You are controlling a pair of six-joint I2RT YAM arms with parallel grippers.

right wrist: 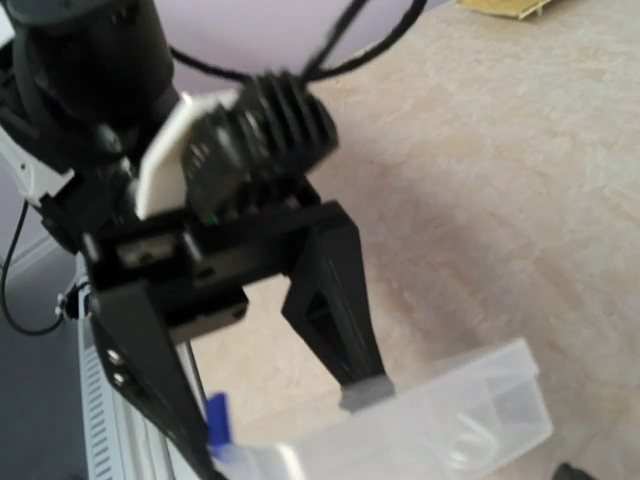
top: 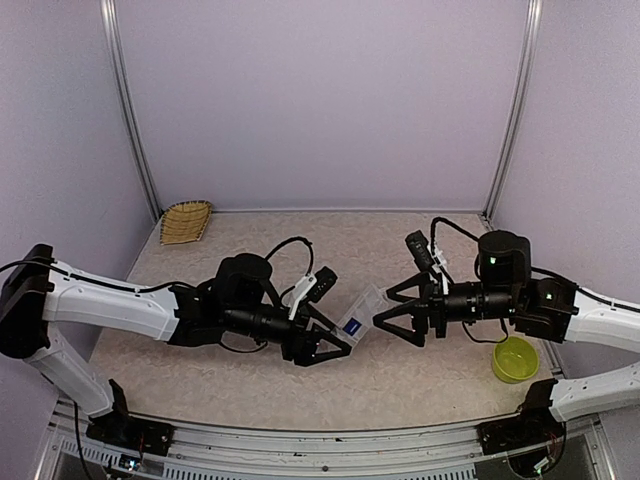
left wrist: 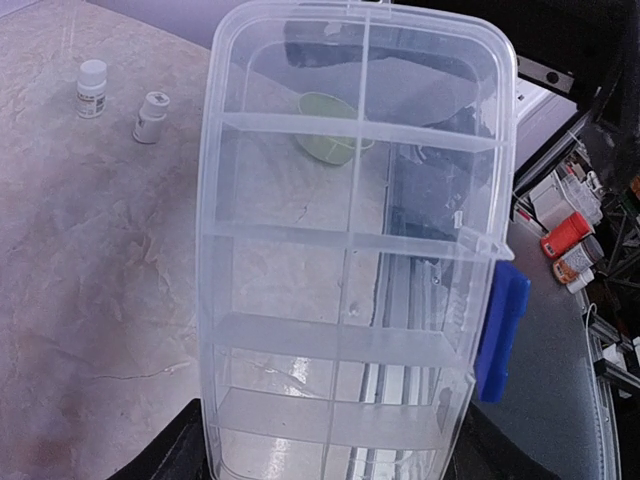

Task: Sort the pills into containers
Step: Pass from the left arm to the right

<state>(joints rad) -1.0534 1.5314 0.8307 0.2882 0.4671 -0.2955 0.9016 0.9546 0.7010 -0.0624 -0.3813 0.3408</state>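
Observation:
The clear organizer box (top: 364, 310) with a blue latch (left wrist: 500, 330) is lifted off the table and tilted. My left gripper (top: 343, 336) is shut on its near end. In the left wrist view the box (left wrist: 350, 180) fills the frame and its cells look empty. No pills show in any view. My right gripper (top: 388, 312) is open, just at the box's far end. The right wrist view shows the left gripper (right wrist: 285, 430) with one grey pad (right wrist: 366, 392) pressed on the box (right wrist: 470, 420). The right gripper's own fingers are almost out of that frame.
Two small white bottles (left wrist: 92, 88) (left wrist: 152, 117) stand on the table beyond the box. A yellow-green bowl (top: 514, 358) sits under the right arm. A wicker tray (top: 187, 220) lies at the back left corner. Clutter (left wrist: 565, 240) lies past the table's front edge.

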